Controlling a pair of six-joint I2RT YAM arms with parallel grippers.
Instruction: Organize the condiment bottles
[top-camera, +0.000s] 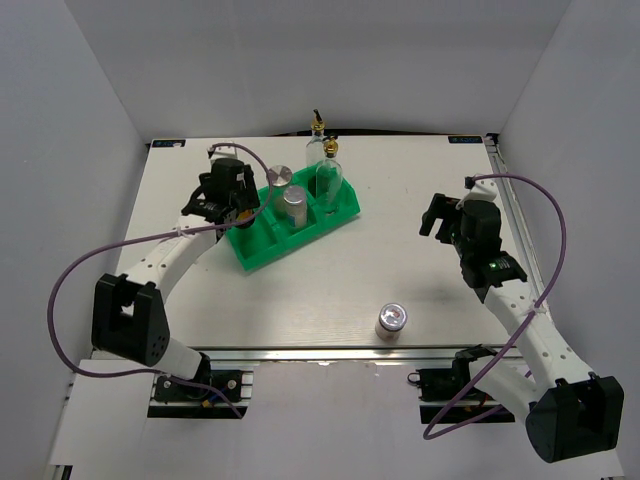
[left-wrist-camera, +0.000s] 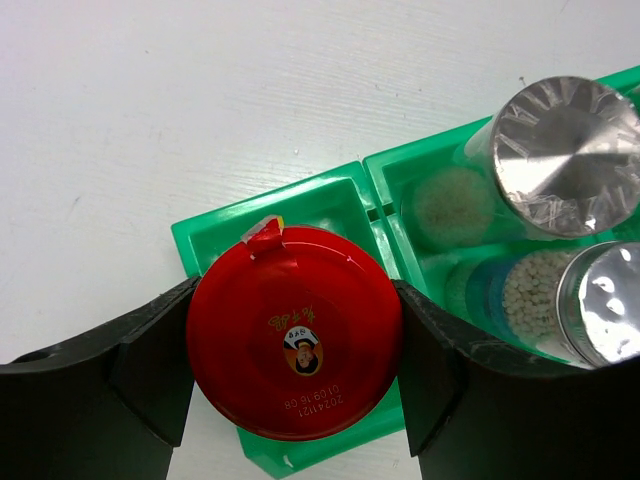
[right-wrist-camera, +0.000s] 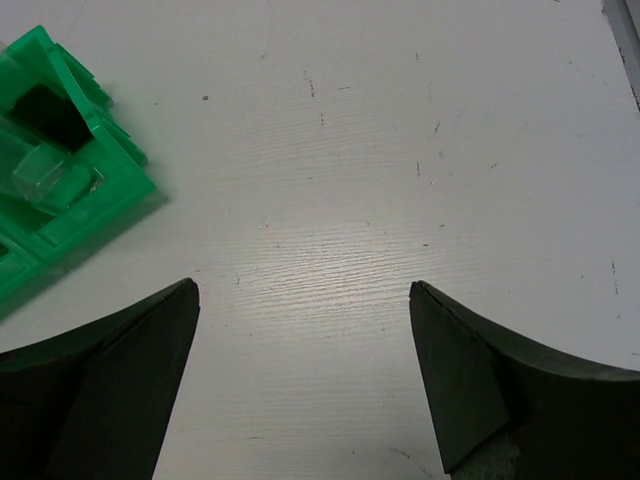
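Jaws of the left gripper (left-wrist-camera: 295, 345) pinch the round red-lidded jar (left-wrist-camera: 300, 310) over the end compartment of the green plastic tray (left-wrist-camera: 205, 245) beneath them, so it is probably best lowered straight and centred, while the right gripper (right-wrist-camera: 305, 370) stands wide and empty.

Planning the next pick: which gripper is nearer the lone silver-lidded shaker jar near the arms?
Right. The right gripper hangs open beyond the silver-lidded shaker jar; the left gripper is farther, clamping a red-lidded jar at the green tray.
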